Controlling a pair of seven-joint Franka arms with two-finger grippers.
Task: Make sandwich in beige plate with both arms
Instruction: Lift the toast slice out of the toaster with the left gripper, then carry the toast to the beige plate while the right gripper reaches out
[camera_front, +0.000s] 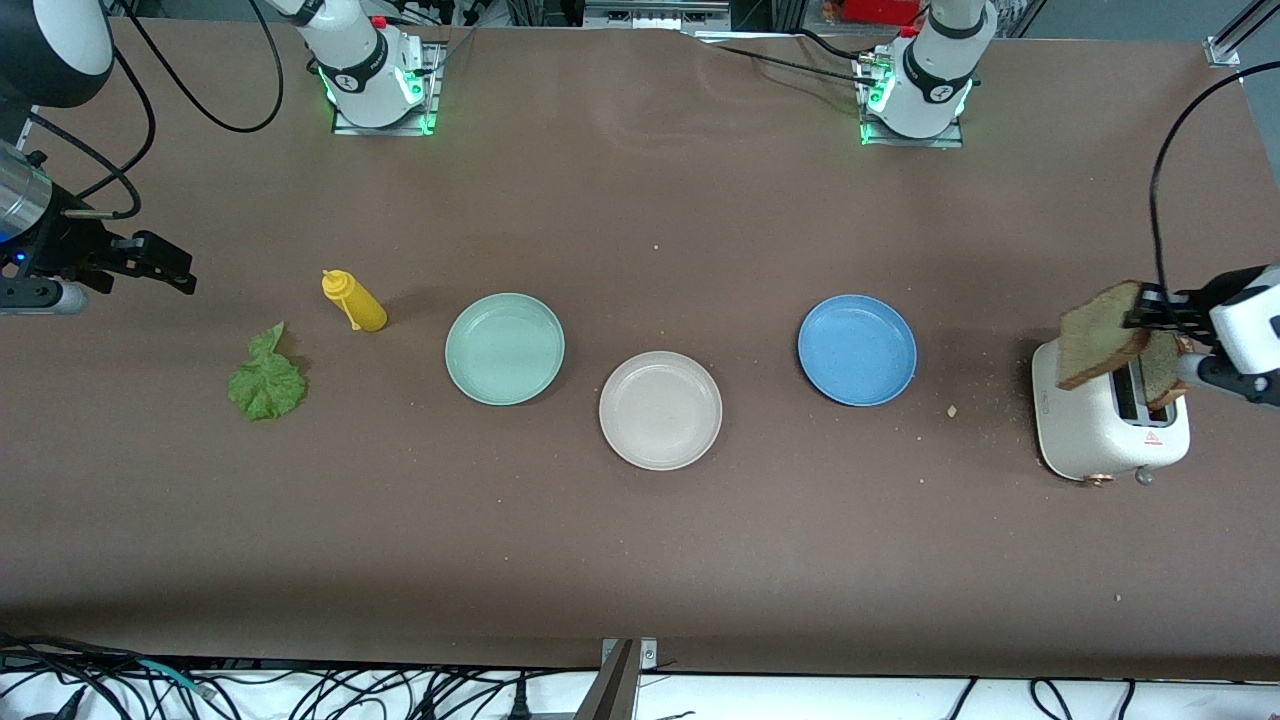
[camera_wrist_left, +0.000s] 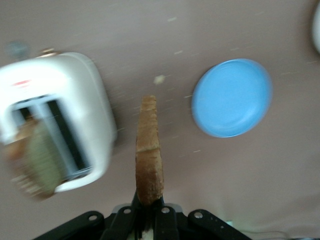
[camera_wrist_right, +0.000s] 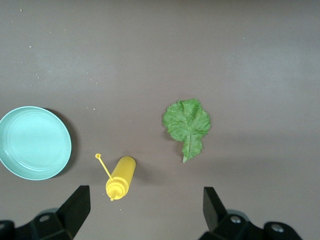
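Note:
My left gripper is shut on a slice of speckled brown bread and holds it up over the white toaster at the left arm's end of the table. In the left wrist view the held bread shows edge-on, pinched at its lower end between the jaws. A second slice stands in the toaster's slot. The beige plate lies bare mid-table, nearest the front camera of the three plates. A green lettuce leaf lies toward the right arm's end. My right gripper hangs open and waits above the table there.
A mint-green plate and a blue plate flank the beige one. A yellow squeeze bottle lies on its side between the lettuce and the mint plate. Crumbs dot the table between the blue plate and the toaster.

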